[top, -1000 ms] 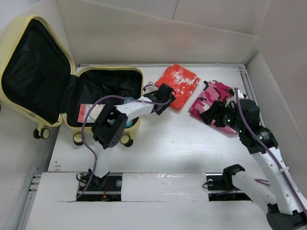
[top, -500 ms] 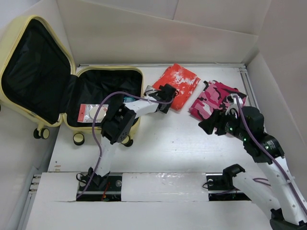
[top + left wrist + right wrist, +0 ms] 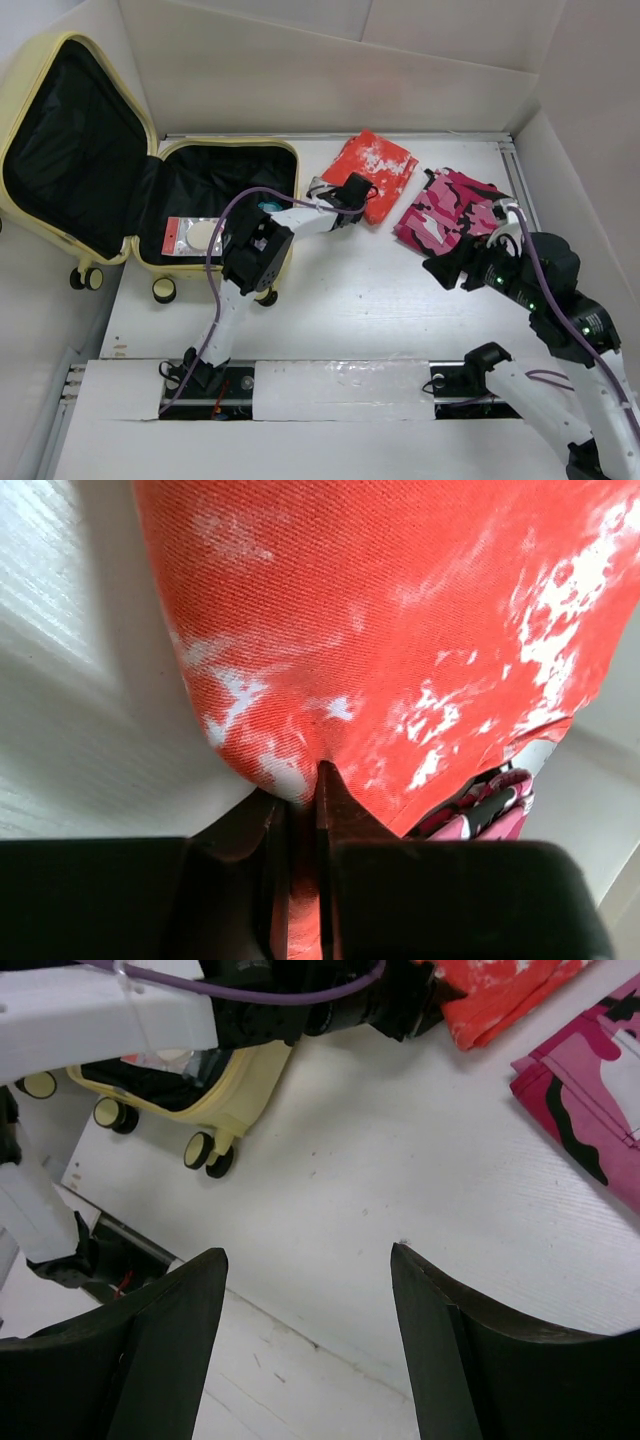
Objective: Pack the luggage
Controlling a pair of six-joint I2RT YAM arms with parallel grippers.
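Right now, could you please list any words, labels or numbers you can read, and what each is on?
No text can be read in any view.
The packet in the luggage has a red strip at one end; any print on it is too small to read.
The red cloth shows white blotches only, no letters.
The pink cloth shows a camouflage pattern, no letters.

A white table (image 3: 400,300) with a faintly ribbed surface fills the middle of the frame. Plain white boards wall it in: a back wall (image 3: 330,70) across the top, with a seam toward the upper right, a right panel (image 3: 590,140) and a left panel (image 3: 40,330). A glossy white strip (image 3: 340,388) crosses the bottom. The light is soft and even, with faint glare on that strip.
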